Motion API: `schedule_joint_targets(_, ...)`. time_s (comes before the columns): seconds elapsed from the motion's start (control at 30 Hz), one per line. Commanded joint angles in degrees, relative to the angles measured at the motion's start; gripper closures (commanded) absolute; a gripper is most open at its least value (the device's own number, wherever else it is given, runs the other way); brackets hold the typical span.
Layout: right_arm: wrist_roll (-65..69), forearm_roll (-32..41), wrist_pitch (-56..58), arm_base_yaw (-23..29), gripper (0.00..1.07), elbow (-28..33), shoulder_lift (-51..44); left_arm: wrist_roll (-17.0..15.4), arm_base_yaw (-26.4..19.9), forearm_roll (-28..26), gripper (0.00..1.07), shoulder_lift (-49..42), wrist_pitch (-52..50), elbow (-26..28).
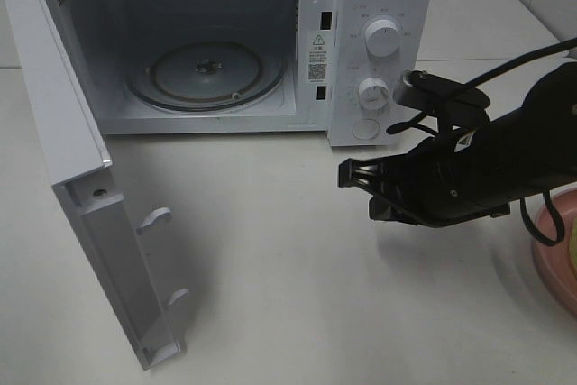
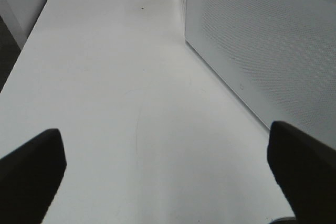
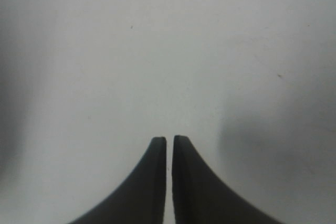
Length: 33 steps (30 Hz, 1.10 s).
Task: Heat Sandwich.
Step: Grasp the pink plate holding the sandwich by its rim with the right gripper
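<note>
The sandwich is almost wholly cut off at the right edge of the exterior view; only a pale yellowish sliver (image 1: 572,242) shows above the pink plate (image 1: 548,263). My right gripper (image 1: 359,191) hovers low over the table in front of the microwave's control panel (image 1: 379,42), pointing left. In the right wrist view its fingertips (image 3: 169,142) stand nearly together with a hairline gap and nothing between them, above bare white table. My left gripper (image 2: 168,171) is open wide and empty, over the table beside a dotted white panel (image 2: 262,40). It is outside the exterior view.
The white microwave stands at the back with its cavity open and a glass turntable (image 1: 212,74) inside. Its door (image 1: 90,205) swings out toward the front left. Two knobs (image 1: 382,41) sit on the control panel. A black cable (image 1: 505,65) arches over the right arm.
</note>
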<state>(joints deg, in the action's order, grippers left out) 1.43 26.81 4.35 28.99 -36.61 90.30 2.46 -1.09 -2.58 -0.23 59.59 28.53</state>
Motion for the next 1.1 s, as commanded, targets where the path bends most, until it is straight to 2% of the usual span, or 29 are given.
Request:
schedule_joint_targets(0.03,-11.6,-1.0,7.4,-1.7,0.98,-0.2,-2.7,-0.3,0.2,-0.1,0.05,-1.7,-0.1,-0.1)
schedule_joint_targets(0.17,-16.7,-2.4,14.5,-3.9,0.95,-0.2,-5.6,-0.3,0.2,-0.1,0.05,-1.7,-0.1,-0.1)
schedule_joint_targets(0.4,-14.0,-11.6,25.0,-8.3,0.86,-0.2,-10.4,-0.3,0.2,-0.1,0.05,-1.7,-0.1,-0.1)
schedule_joint_targets(0.47,-11.7,-14.4,27.8,-9.5,0.80,-0.2,-11.7,-0.3,0.2,-0.1,0.05,-1.7,-0.1,-0.1)
schedule_joint_targets(0.5,-10.3,-16.6,30.4,-10.8,0.72,-0.2,-12.9,-0.3,0.2,-0.1,0.05,-1.7,-0.1,-0.1)
schedule_joint_targets(0.6,-9.6,-18.5,32.0,-12.0,0.64,-0.2,-13.9,-0.3,0.2,-0.1,0.05,-1.7,-0.1,-0.1)
schedule_joint_targets(0.63,-9.5,-20.3,32.9,-13.1,0.54,-0.2,-15.0,-0.3,0.2,-0.1,0.05,-1.7,-0.1,-0.1)
schedule_joint_targets(0.67,-9.3,-20.9,33.1,-13.8,0.48,-0.2,-15.3,-0.3,0.2,-0.1,0.05,-1.7,-0.1,-0.1)
schedule_joint_targets(0.7,-9.3,-20.9,33.1,-13.8,0.48,-0.2,-15.3,-0.3,0.2,-0.1,0.05,-1.7,-0.1,-0.1)
schedule_joint_targets(0.73,-9.1,-21.3,33.2,-14.4,0.43,-0.2,-15.5,-0.3,0.2,-0.1,0.05,-1.7,-0.1,-0.1)
schedule_joint_targets(0.77,-9.1,-21.7,33.3,-15.8,0.30,-0.2,-15.5,-0.3,0.2,-0.1,0.05,-1.7,-0.1,-0.1)
schedule_joint_targets(0.8,-9.1,-21.7,33.5,-16.2,0.24,-0.2,-15.5,-0.3,0.2,-0.1,0.05,-1.7,-0.1,-0.1)
schedule_joint_targets(0.83,-9.1,-21.7,33.5,-16.2,0.24,-0.2,-15.5,-0.3,0.2,-0.1,0.05,-1.7,-0.1,-0.1)
schedule_joint_targets(0.9,-9.1,-21.9,33.5,-17.0,0.11,-0.2,-15.5,-0.3,0.2,-0.1,0.05,-1.7,-0.1,-0.1)
schedule_joint_targets(1.1,-5.6,-25.0,32.1,-17.0,0.09,-0.2,-15.4,-0.3,0.2,-0.1,0.05,-1.7,-0.1,-0.1)
